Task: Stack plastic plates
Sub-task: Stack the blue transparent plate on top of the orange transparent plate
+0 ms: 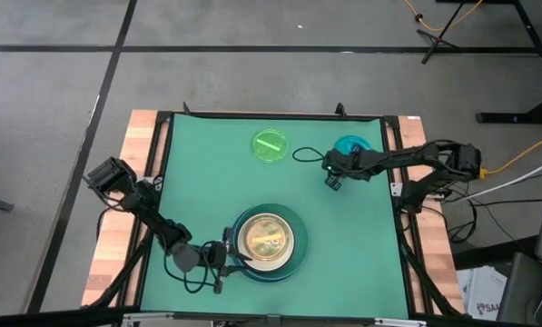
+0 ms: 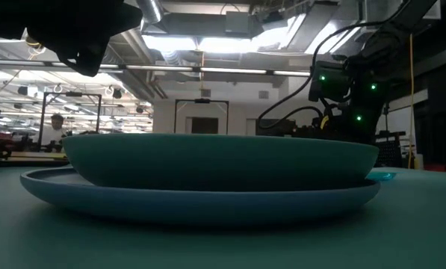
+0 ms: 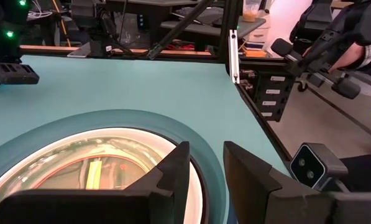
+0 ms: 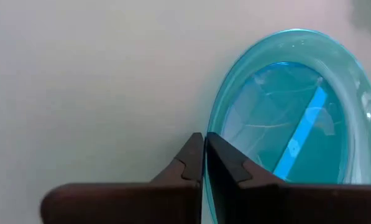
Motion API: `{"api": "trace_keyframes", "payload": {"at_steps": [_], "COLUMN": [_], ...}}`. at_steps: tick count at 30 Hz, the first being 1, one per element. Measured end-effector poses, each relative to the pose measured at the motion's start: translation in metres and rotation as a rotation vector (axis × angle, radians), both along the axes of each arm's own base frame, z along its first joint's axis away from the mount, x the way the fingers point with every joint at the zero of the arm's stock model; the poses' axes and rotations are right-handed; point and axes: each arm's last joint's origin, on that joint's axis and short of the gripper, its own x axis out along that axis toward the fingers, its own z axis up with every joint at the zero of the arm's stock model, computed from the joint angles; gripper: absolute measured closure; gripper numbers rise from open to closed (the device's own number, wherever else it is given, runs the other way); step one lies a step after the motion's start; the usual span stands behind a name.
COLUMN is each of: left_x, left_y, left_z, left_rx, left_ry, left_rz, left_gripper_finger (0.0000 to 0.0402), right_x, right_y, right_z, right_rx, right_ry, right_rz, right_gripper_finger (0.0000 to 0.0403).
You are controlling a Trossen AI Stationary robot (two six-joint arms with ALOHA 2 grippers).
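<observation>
Left gripper (image 1: 223, 259) sits at the near-left part of the table, just beside the left rim of the plate stack (image 1: 268, 242). Its fingers (image 3: 173, 171) are spread with a narrow gap, nothing between them; in the left wrist view they hang over the teal rim of the stack's big bottom plate (image 3: 207, 152).

Stack: large teal plate at the bottom, a dark plate on it, a white plate (image 1: 267, 238) inside that, and something small and yellowish-clear on top; the exact count of the top pieces cannot be told. In the low view the stack (image 2: 208, 175) fills the foreground, with the upper dish's edge sitting inside the lower plate's wider rim.

Right gripper (image 1: 332, 174) is at the far-right part of the table, fingers pressed together. In the right wrist view the closed fingertips (image 4: 201, 158) sit just at the near edge of the small blue plate (image 4: 297, 106); whether they touch or hold it cannot be told. In the high view that blue plate (image 1: 349, 145) lies flat near the far-right corner, partly under the arm.

Small green plate (image 1: 270, 145) lies alone at far centre, well apart from the stack and near the far table edge (image 1: 271, 114).

Open green mat (image 1: 343, 245): wide bare area between the stack and the right edge, and between the stack and the two small plates. Bare strip also at far left.
</observation>
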Motion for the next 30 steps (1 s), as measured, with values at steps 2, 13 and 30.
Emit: {"api": "trace_keyframes", "payload": {"at_steps": [2,13,30], "left_x": [0.000,0.000,0.000], "left_y": [0.000,0.000,0.000], "left_z": [0.000,0.000,0.000], "left_rx": [0.000,0.001,0.001], "left_ry": [0.000,0.000,0.000], "left_rz": [0.000,0.000,0.000], "left_gripper_finger": [0.0310,0.0310,0.0310], "right_x": [0.001,0.012,0.047], "right_y": [0.000,0.025,0.111], "right_z": [0.000,0.002,0.031], "right_rx": [0.014,-0.003,-0.023], "right_ry": [-0.005,-0.002,-0.154], "right_rz": [0.016,0.179,0.604], "right_gripper_finger": [0.0392,0.0400,0.0402]}}
